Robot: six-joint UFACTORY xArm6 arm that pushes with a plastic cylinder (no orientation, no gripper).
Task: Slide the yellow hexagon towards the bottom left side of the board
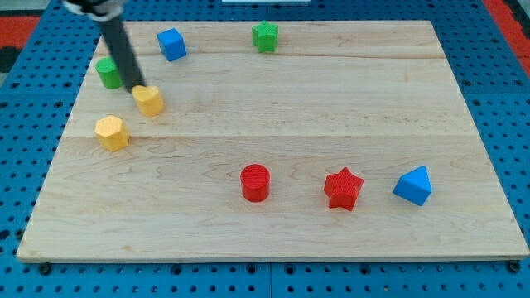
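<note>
Because the tip point(135, 86) touches the upper yellow block's point(149, 100) top-left side, it cannot push that block bottom-left; the yellow hexagon point(111, 132) lies apart below; no hand exists.

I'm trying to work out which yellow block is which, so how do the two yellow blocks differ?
The upper yellow block lies nearer the view's top and right; the lower yellow block sits below and left of it.
My tip is right at the upper one's top-left edge; the lower one stands clear of it.
The lower one looks hexagonal; the upper one's shape is less clear.
Both are yellow and similar in size.
</note>
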